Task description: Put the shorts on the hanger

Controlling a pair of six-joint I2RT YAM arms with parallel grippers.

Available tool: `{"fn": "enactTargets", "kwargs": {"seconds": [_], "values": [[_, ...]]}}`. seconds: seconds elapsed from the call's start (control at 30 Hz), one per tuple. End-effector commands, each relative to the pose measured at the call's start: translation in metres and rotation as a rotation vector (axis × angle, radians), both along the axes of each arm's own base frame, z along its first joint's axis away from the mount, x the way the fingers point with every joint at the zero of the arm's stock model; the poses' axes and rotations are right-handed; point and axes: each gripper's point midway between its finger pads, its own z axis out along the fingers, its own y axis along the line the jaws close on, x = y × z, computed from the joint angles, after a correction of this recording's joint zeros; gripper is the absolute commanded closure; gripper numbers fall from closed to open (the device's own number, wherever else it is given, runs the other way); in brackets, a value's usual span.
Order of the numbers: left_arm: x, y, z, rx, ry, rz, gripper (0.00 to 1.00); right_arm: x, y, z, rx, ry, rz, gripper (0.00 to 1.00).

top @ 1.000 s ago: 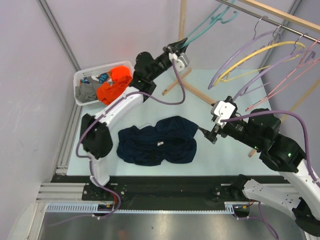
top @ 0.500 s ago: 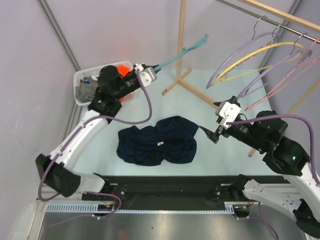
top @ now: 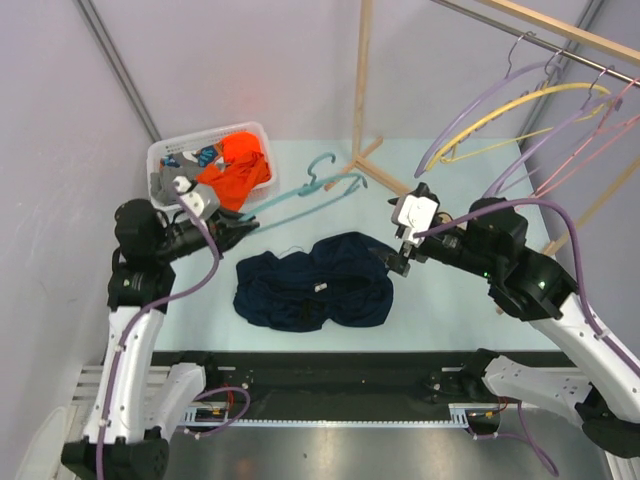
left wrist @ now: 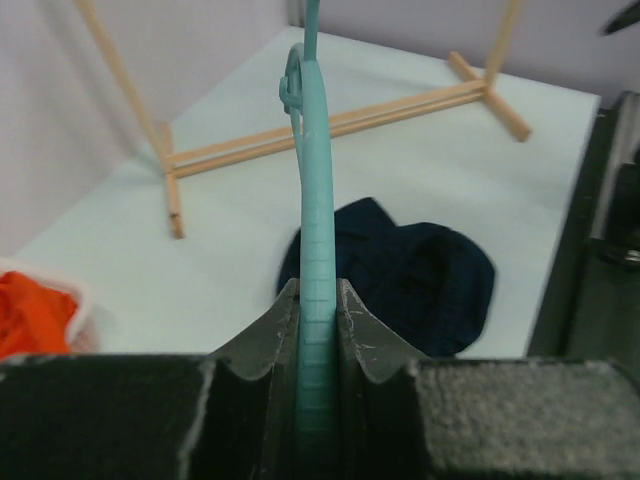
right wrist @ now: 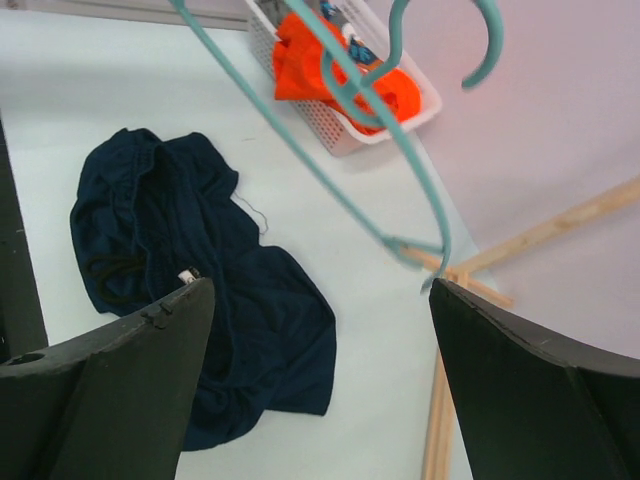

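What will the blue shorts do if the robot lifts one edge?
Probably flop: the shorts lie crumpled in soft folds on the table, so they look limp, not stiff. They likely weigh little, since the fabric looks thin. The rest would probably dangle instead of lifting flat.

The shorts point(top: 312, 282) look like soft matt navy cloth, all crumpled up. The hanger point(left wrist: 316, 200) is smooth teal plastic with a slight sheen and little ridges along its edge. The left gripper point(left wrist: 317, 300) is dark matt plastic, scuffed with pale scratches. The basket point(top: 205, 137) at 10 o'clock is white plastic lattice, the rack point(top: 362, 80) at 12 is bare pale wood, and the table point(top: 420, 305) is a matt pale surface.
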Motion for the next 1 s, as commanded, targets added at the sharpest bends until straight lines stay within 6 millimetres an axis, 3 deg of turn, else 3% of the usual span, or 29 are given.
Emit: {"fn": "enactTargets", "kwargs": {"seconds": [0.0, 0.17, 0.43, 0.5, 0.6, 0.83, 0.97], "values": [[-0.065, -0.016, -0.003, -0.068, 0.091, -0.205, 1.00, -0.008, 0.023, 0.023, 0.018, -0.123, 0.157, 0.09], [-0.097, -0.018, -0.010, -0.048, 0.066, -0.258, 1.00, -0.019, 0.040, 0.003, -0.003, -0.040, 0.267, 0.11], [-0.115, -0.023, -0.008, -0.046, 0.062, -0.372, 1.00, -0.047, 0.054, -0.011, -0.011, 0.059, 0.398, 0.13], [-0.115, -0.023, -0.009, -0.050, 0.065, -0.383, 1.00, -0.052, 0.058, -0.015, -0.013, 0.088, 0.411, 0.24], [-0.115, -0.024, -0.009, -0.061, 0.055, -0.385, 1.00, -0.059, 0.063, -0.025, -0.021, 0.160, 0.440, 0.31], [-0.118, -0.025, -0.008, -0.063, -0.003, -0.405, 1.00, -0.055, 0.068, -0.042, -0.038, 0.257, 0.428, 0.46], [-0.116, -0.025, -0.010, -0.062, 0.000, -0.412, 1.00, -0.052, 0.069, -0.043, -0.030, 0.279, 0.425, 0.71]]}}
